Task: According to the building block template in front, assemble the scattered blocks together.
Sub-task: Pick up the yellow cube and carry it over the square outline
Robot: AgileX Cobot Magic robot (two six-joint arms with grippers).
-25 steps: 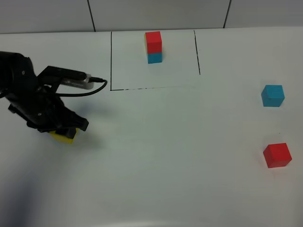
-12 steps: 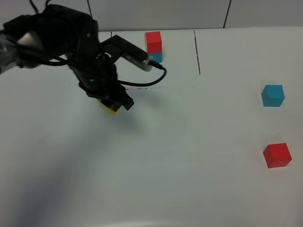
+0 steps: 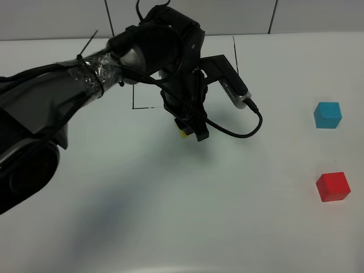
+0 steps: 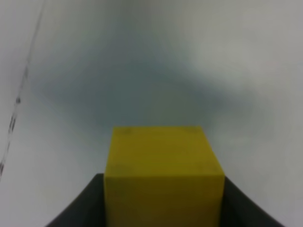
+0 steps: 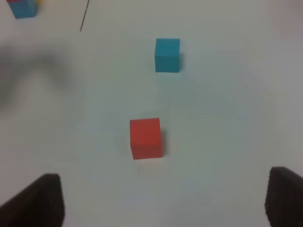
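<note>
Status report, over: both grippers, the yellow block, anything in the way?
Left gripper shut on yellow block, just past the marked line. Right gripper open, empty. Red block, blue block at right; no obstacle seen.

white table point(image 3: 170, 222), tiled wall point(image 3: 57, 17) behind

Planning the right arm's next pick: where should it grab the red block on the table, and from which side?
Take the red block by two opposite side faces, coming from straight above. It sits flat, a plain cube with bare space all round; the blue block stands well apart. The right gripper has its jaws open wider than the block and roughly square to it.
</note>
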